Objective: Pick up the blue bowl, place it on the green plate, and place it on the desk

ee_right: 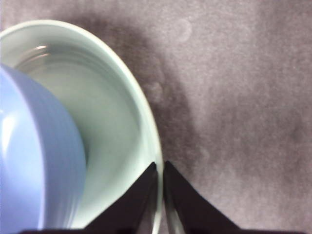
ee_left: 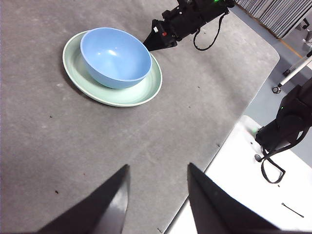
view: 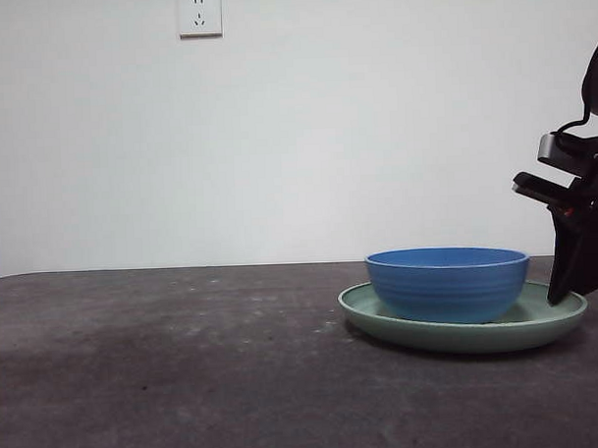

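The blue bowl (view: 448,283) stands upright inside the green plate (view: 460,338), which lies flat on the desk (view: 186,366) at the right. My right gripper (view: 560,295) comes down at the plate's right edge. In the right wrist view its jaws (ee_right: 161,168) are closed around the plate's rim (ee_right: 117,112), with the bowl (ee_right: 34,161) beside them. The left wrist view shows the bowl (ee_left: 116,56) on the plate (ee_left: 117,95) with the right gripper (ee_left: 146,47) at the rim. My left gripper (ee_left: 158,175) is open and empty, high above the desk and far from the plate.
A white wall with a socket (view: 200,13) stands behind the desk. The desk's edge runs near my left gripper, with a white surface (ee_left: 243,161) and a black arm base (ee_left: 287,122) beyond it. Bare desk (ee_left: 73,146) stretches left of the plate.
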